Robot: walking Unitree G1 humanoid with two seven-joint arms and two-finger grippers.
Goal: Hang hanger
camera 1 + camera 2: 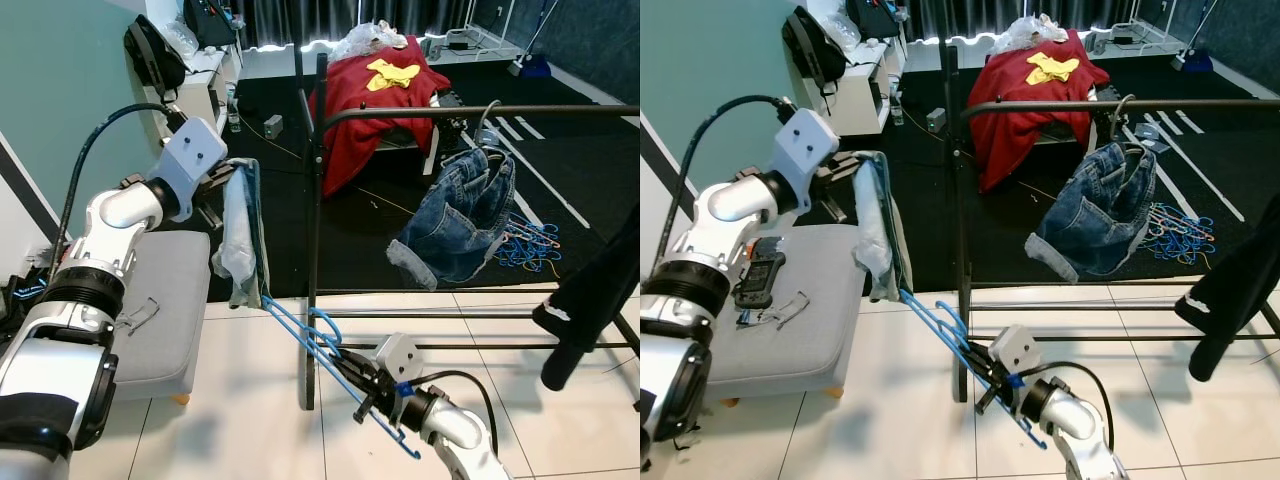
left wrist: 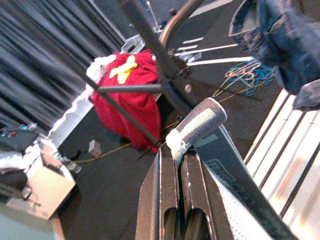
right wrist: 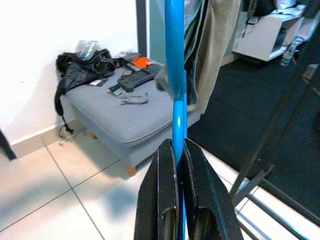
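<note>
A blue plastic hanger [image 1: 300,335] slants from the hem of a pale denim garment [image 1: 243,240] down toward the tiled floor. My right gripper [image 1: 352,378] is low over the tiles, shut on the hanger's bar [image 3: 175,75]. My left gripper [image 1: 226,176] is raised at the left, shut on the top edge of the garment [image 2: 196,124], which hangs down from it. The hanger's upper end sits inside the garment's lower part. The black clothes rack has a rail [image 1: 480,112] to the right and a post [image 1: 316,200] just to the right of the garment.
Blue denim shorts [image 1: 460,220] hang on the rail and a black garment [image 1: 590,300] hangs at the far right. A grey ottoman [image 1: 165,310] with small items stands at the left. Loose blue hangers [image 1: 525,245] lie on the dark carpet. A red cloth [image 1: 375,90] is draped behind.
</note>
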